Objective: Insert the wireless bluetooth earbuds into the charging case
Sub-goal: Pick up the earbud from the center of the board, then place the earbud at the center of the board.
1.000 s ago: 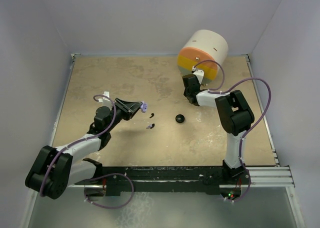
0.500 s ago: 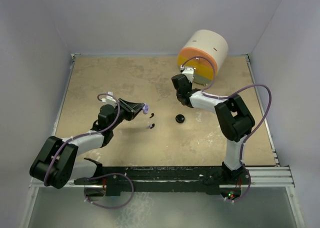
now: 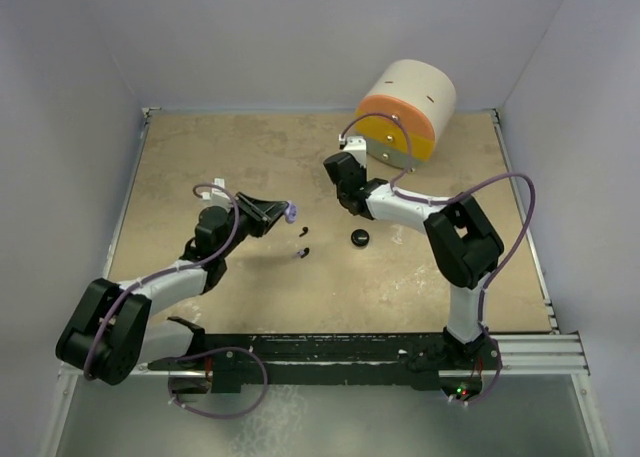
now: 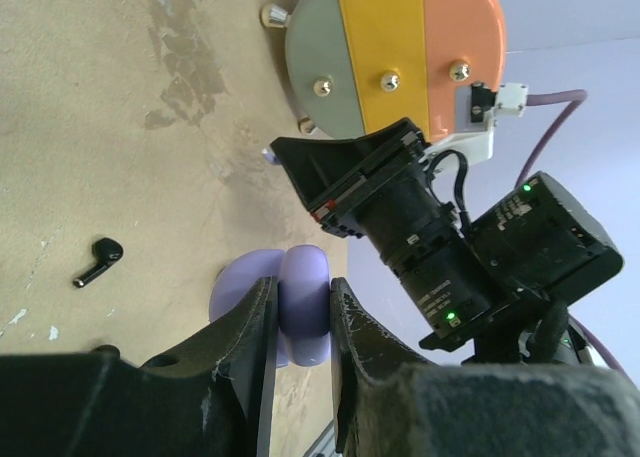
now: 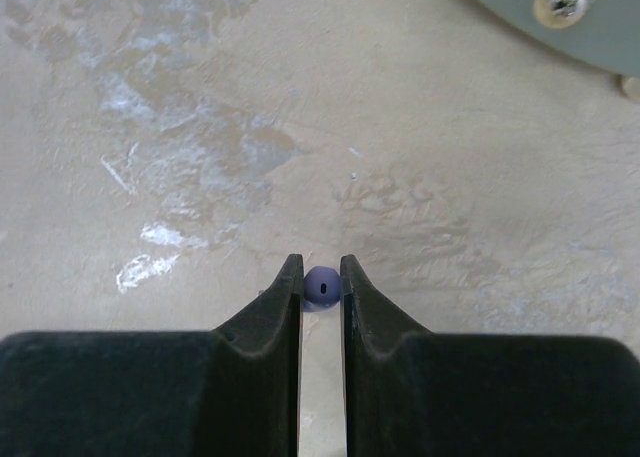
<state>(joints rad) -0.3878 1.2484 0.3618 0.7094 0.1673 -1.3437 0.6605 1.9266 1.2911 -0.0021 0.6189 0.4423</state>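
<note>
Two pincers share one job. At left, the left pincer is clamped narrowly on the lavender case, held off the worktop. A black earbud lies loose just beside it, with a black puck further right. The right pincer, in front of the drum, pinches a lavender earbud between its tips. The insertion likely calls for a steady case, its opening turned toward the bud, and a slow, aligned approach before release.
</note>
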